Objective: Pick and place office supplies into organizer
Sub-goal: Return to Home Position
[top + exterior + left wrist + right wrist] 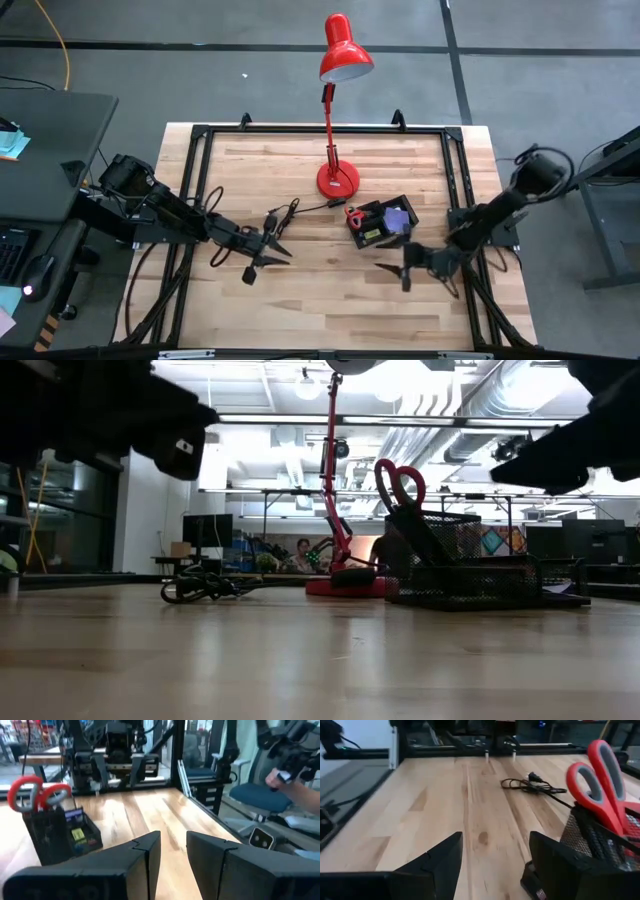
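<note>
The black mesh organizer stands right of the table's middle. Red-handled scissors stand upright in its tall cup, handles up. A purple sticky-note pad and a yellow-green piece lie in its low compartments. My right gripper hovers open just near of the organizer, its fingers pointing toward the table's left; its wrist view shows the scissors close beside one finger. My left gripper hangs left of centre with a narrow gap and nothing between its fingers, pointing toward the organizer.
A red desk lamp stands with its round base just far-left of the organizer and its shade beyond the far edge. Its black cable lies coiled between the base and my left gripper. A black frame borders the table.
</note>
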Controlling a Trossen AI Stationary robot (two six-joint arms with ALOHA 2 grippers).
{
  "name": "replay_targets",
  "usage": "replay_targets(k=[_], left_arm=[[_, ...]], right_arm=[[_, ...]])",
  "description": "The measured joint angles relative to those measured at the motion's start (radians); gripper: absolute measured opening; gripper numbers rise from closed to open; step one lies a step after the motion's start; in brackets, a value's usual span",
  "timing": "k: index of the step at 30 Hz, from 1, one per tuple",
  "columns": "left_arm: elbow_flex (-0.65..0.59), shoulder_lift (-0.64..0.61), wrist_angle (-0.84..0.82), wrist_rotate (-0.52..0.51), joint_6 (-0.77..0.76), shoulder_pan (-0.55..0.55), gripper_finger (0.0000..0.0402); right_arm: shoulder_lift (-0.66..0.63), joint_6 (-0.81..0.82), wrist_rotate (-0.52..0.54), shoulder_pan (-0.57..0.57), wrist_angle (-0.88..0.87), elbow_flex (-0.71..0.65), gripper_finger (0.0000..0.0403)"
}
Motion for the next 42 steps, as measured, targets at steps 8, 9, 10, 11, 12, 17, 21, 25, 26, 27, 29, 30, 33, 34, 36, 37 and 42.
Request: replay_targets(k=[8,9,10,11,12,17,21,25,26,27,29,30,33,34,36,37,42], left_arm=[[-0.003,-0.017,-0.005,0.026,0.013,0.041,0.0083],[-0.007,-0.022,-0.021,0.043,0.003,0.061,0.0083],[-0.01,-0.024,-0.02,0.064,-0.005,0.081,0.0083],[-0.013,-0.025,-0.012,0.091,-0.016,0.102,0.0083],[-0.019,-0.026,-0.007,0.121,-0.023,0.126,0.0083],[-0.056,-0.026,0.048,0.213,-0.021,0.196,0.0083],[-0.106,-0.027,0.138,0.296,-0.001,0.228,0.0083],[-0.177,-0.029,0.262,0.309,-0.009,0.256,0.0083],[-0.197,-0.029,0.296,0.3,-0.008,0.257,0.0083],[-0.219,-0.029,0.326,0.279,-0.004,0.257,0.0083],[-0.244,-0.029,0.371,0.252,-0.005,0.256,0.0083],[-0.24,-0.034,0.368,0.24,-0.007,0.255,0.0083],[-0.241,-0.045,0.344,0.238,-0.008,0.255,0.0083],[-0.243,-0.046,0.329,0.243,-0.008,0.255,0.0083],[-0.244,-0.074,0.274,0.253,-0.007,0.267,0.0083],[-0.242,-0.09,0.255,0.262,-0.007,0.275,0.0083],[-0.242,-0.237,0.142,0.373,-0.03,0.348,0.0083]], right_arm=[[-0.264,-0.046,-0.037,0.016,0.006,-0.165,0.0222],[-0.3,-0.056,-0.037,0.017,0.008,-0.184,0.0222],[-0.331,-0.062,-0.042,0.016,0.008,-0.202,0.0222],[-0.362,-0.077,-0.057,0.016,0.006,-0.218,0.0222],[-0.392,-0.086,-0.075,0.016,0.006,-0.232,0.0222],[-0.514,-0.138,-0.157,0.016,0.003,-0.285,0.0222],[-0.612,-0.129,-0.162,0.016,-0.105,-0.294,0.0222],[-0.699,-0.126,-0.15,0.016,-0.197,-0.294,0.0223],[-0.72,-0.132,-0.15,0.016,-0.207,-0.294,0.0222],[-0.742,-0.138,-0.15,0.016,-0.222,-0.294,0.0222],[-0.785,-0.147,-0.15,0.016,-0.259,-0.294,0.0222],[-0.805,-0.146,-0.15,0.016,-0.279,-0.294,0.0223],[-0.862,-0.092,-0.135,0.014,-0.387,-0.294,0.0222],[-0.883,-0.063,-0.121,0.014,-0.434,-0.294,0.0222],[-0.917,-0.009,-0.108,0.014,-0.505,-0.294,0.0223],[-0.935,0.004,-0.11,0.014,-0.53,-0.294,0.0222],[-1.03,-0.079,-0.16,0.028,-0.531,-0.294,0.022]])
